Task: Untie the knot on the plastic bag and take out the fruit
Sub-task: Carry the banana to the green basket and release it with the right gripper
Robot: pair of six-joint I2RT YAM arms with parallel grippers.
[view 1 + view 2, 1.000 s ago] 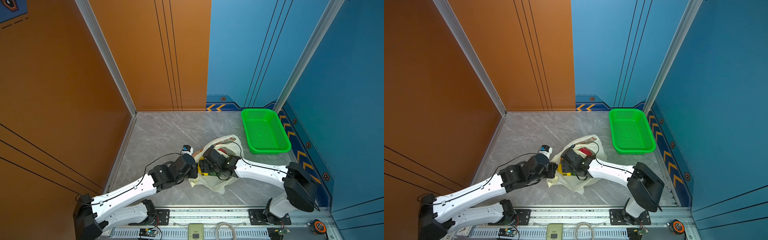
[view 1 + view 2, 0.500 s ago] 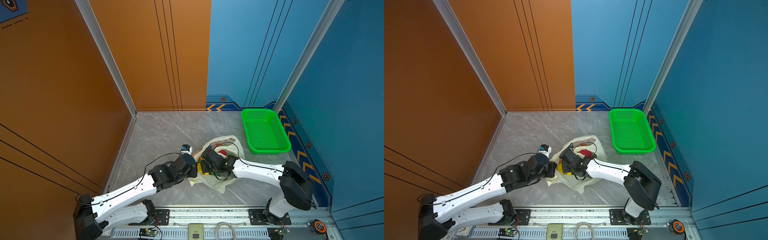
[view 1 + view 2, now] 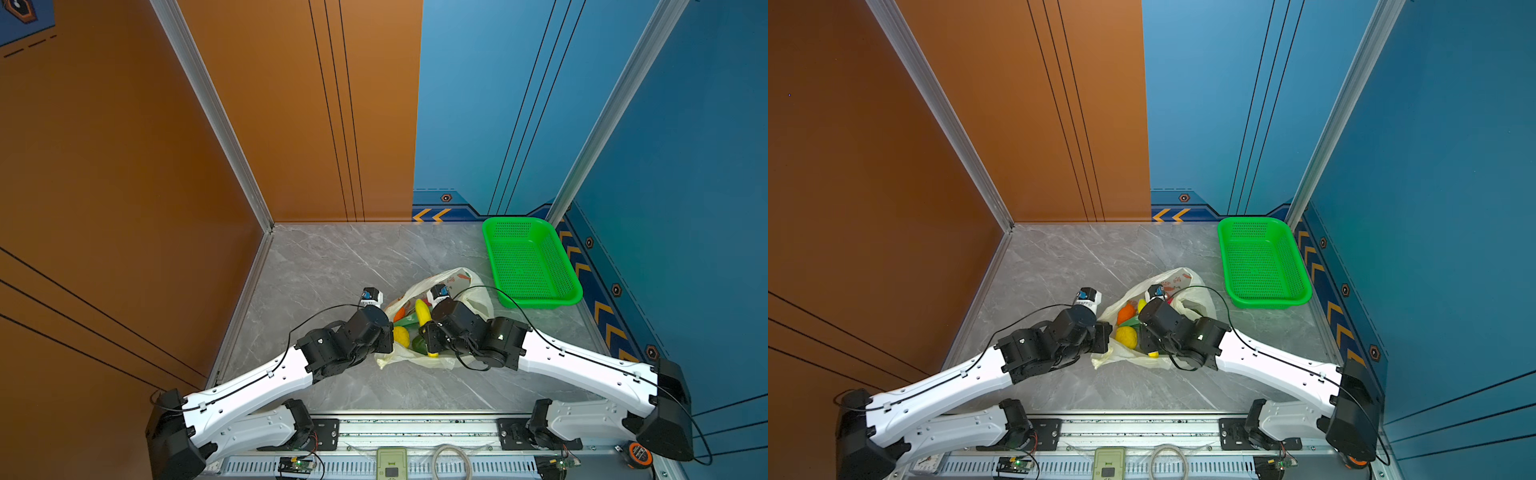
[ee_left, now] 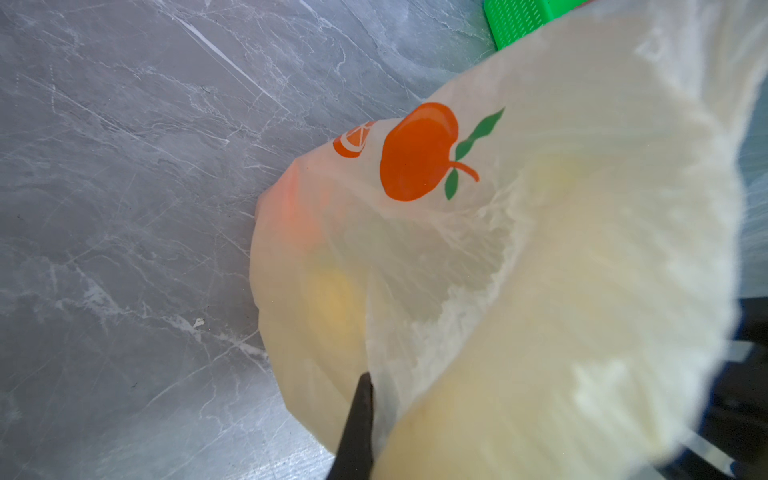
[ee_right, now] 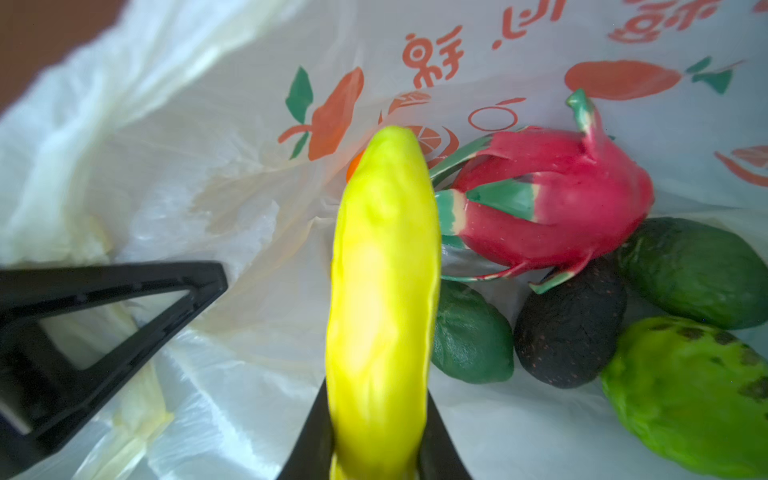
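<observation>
We've got the banana (image 5: 382, 291) pinched at its near end in the right gripper (image 5: 374, 436), inside the plastic bag (image 5: 249, 374), dragon fruit (image 5: 552, 195) just beside it. The mouth is open, so we're past the knot and on extraction. The left gripper (image 3: 387, 344) is clamped on the bag rim close by. Next we'd lift clear of that rim; the green basket (image 3: 540, 300) sits beyond, just past the bag, with bare table (image 3: 332, 257) around.

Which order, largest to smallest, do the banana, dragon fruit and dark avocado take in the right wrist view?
1. banana: looks largest, but it is nearest the camera, so its lead is unsure.
2. dragon fruit
3. dark avocado
</observation>
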